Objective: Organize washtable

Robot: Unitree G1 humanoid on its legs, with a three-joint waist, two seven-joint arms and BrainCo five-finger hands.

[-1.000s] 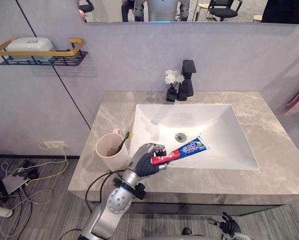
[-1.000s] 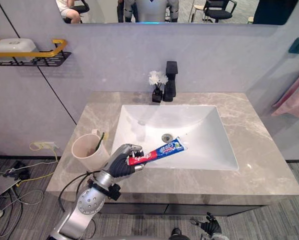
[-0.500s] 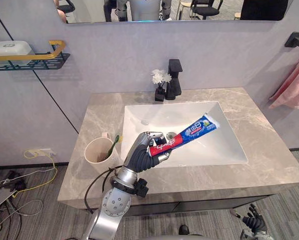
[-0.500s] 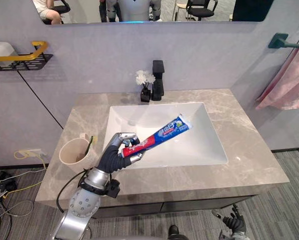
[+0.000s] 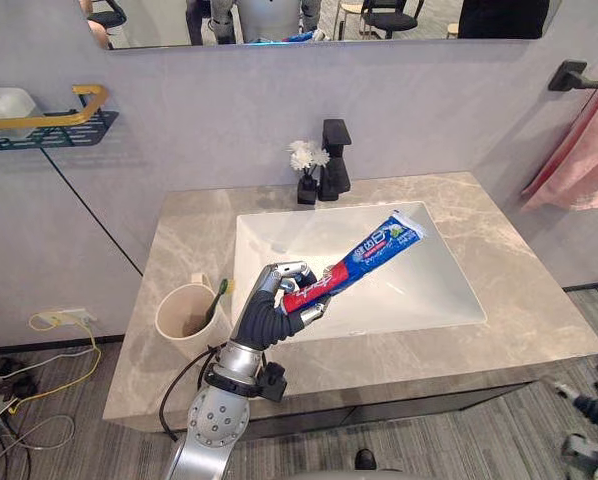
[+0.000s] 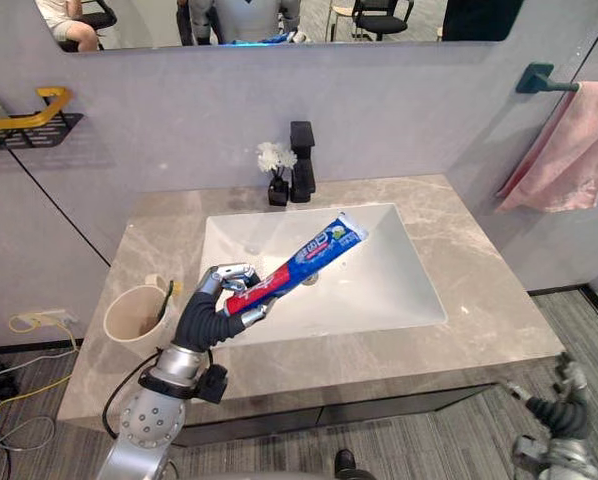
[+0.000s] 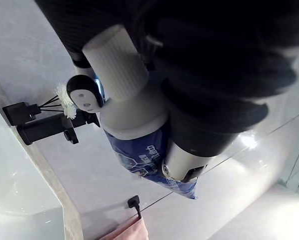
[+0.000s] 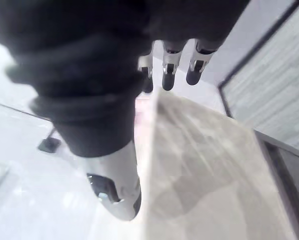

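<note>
My left hand [image 5: 267, 308] is shut on the red end of a red-and-blue toothpaste tube [image 5: 367, 258]. The tube slants up and to the right above the white sink [image 5: 439, 290]. Its white cap [image 7: 114, 60] and blue body show close up in the left wrist view. A beige cup [image 5: 182, 320] with a green toothbrush [image 5: 216, 295] stands on the marble counter [image 5: 539, 320] just left of that hand. My right hand [image 6: 551, 412] hangs low beyond the counter's front right corner, and its fingers [image 8: 172, 67] are straight.
A black faucet [image 5: 334, 160] and a small vase of white flowers [image 5: 302, 165] stand behind the sink. A wall shelf with a yellow rail [image 5: 49, 115] hangs at the left, and a pink towel [image 5: 584, 150] at the right.
The camera has shifted. My left hand has lifted the toothpaste tube further above the sink, its far end now higher. My right hand has come up a lot at the lower right.
</note>
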